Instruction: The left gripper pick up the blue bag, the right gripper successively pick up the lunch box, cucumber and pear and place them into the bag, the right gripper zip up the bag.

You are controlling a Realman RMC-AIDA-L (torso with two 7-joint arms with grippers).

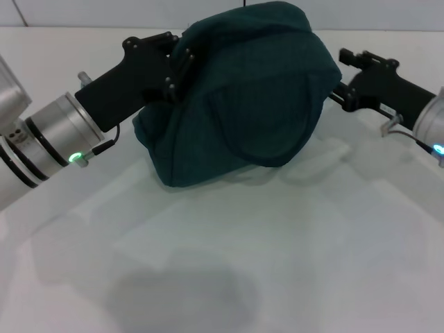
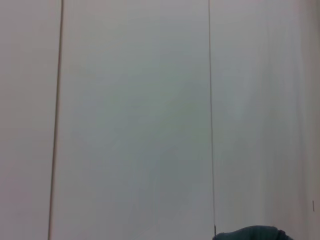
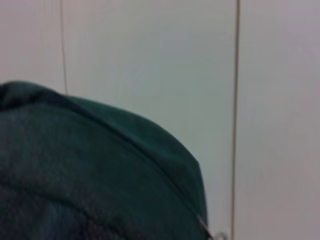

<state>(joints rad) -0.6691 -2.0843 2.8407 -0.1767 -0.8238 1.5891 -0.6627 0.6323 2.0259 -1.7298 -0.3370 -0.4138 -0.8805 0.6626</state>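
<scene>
The blue bag (image 1: 250, 97) bulges in the middle of the white table, its dark teal fabric domed and tilted. My left gripper (image 1: 179, 66) is at the bag's upper left side, shut on a fold of its fabric. My right gripper (image 1: 341, 90) touches the bag's right edge. A sliver of the bag (image 2: 252, 234) shows in the left wrist view. In the right wrist view the bag (image 3: 90, 175) fills the lower half, with a seam and a small metal zipper pull (image 3: 207, 231) at the edge. Lunch box, cucumber and pear are out of view.
The white table (image 1: 277, 263) spreads in front of the bag, with a soft shadow on its near part. Behind it, a pale panelled wall (image 2: 135, 110) with thin vertical seams fills both wrist views.
</scene>
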